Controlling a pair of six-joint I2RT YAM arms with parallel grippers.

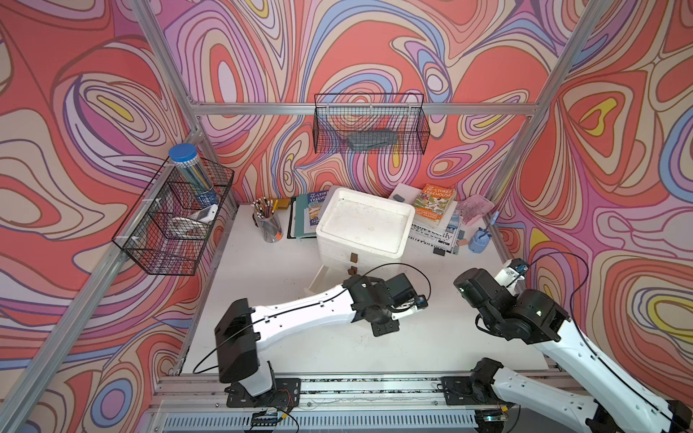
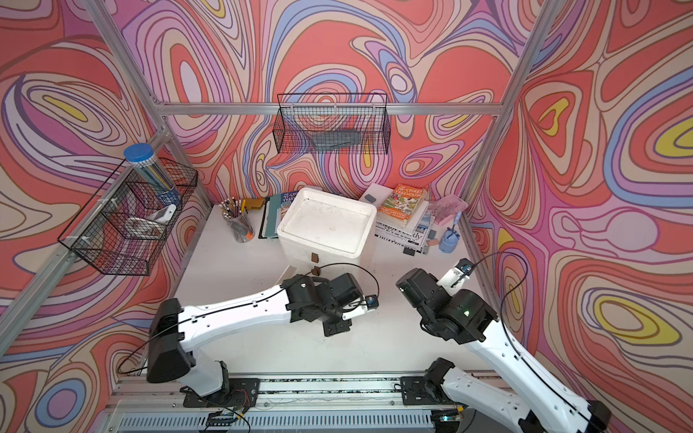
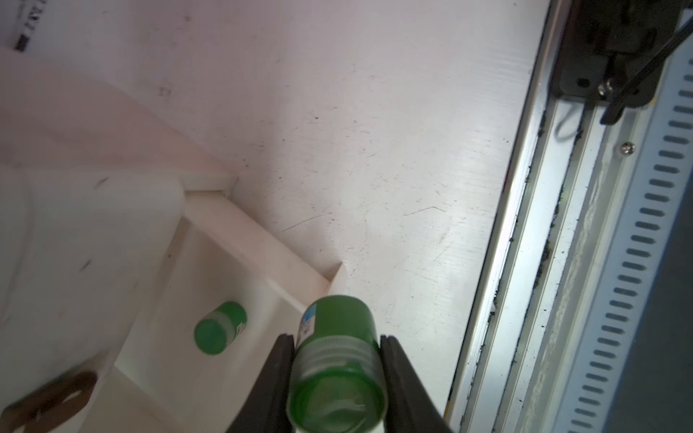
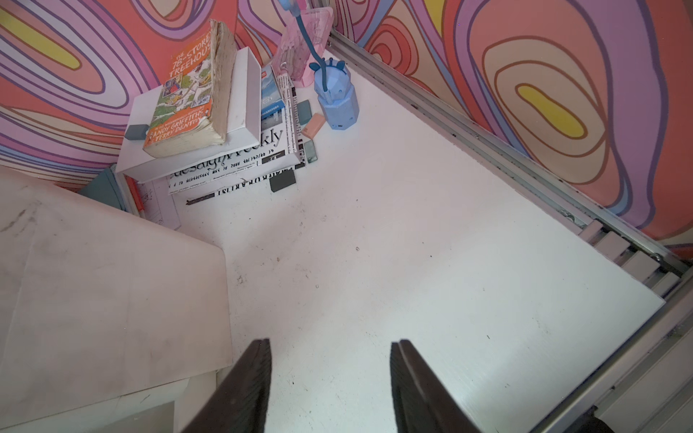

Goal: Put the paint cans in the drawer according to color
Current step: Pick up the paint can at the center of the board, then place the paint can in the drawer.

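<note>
Done: one green can [image 3: 219, 331] in open drawer [image 3: 270, 243].
Left claw [image 3: 336, 341]: grips second green can [image 3: 337, 375] above drawer.
Right claw [image 4: 330, 348]: open, empty.
Remaining: release; other colours unseen.

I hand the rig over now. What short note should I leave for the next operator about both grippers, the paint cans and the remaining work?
Left gripper: shut on a small round green paint can, near the corner of the open white drawer.
Right gripper: open, empty, above the white table.
Done: a second green paint can stands upright inside that drawer.
Left: put the held can in with it. No white or pink cans show in any view, so check where they are.
</note>
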